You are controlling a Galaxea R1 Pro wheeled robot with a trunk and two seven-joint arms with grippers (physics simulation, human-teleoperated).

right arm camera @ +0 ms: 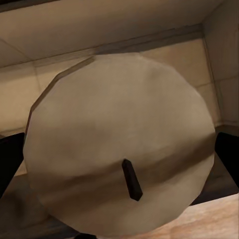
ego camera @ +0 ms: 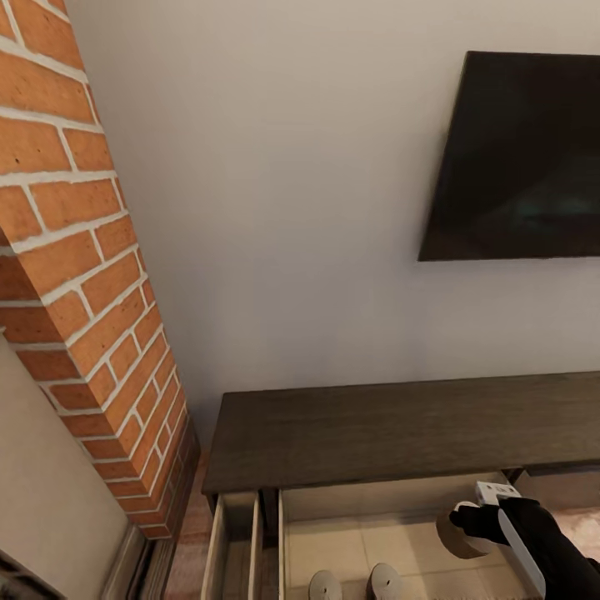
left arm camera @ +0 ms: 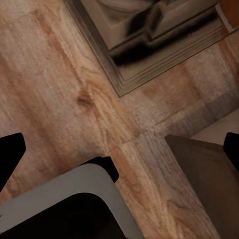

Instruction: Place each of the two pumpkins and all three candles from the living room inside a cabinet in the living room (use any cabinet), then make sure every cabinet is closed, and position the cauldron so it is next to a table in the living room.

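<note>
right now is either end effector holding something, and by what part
The right end effector holds a candle by its round sides, fingers at opposite sides, wick end facing the wrist camera, over the open cabinet drawer. The left end effector is open, holding nothing.

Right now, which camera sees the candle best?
The right wrist view: the candle is close up, its dark wick plain. The head view shows it small, partly hidden by the right end effector over the open cabinet drawer.
</note>
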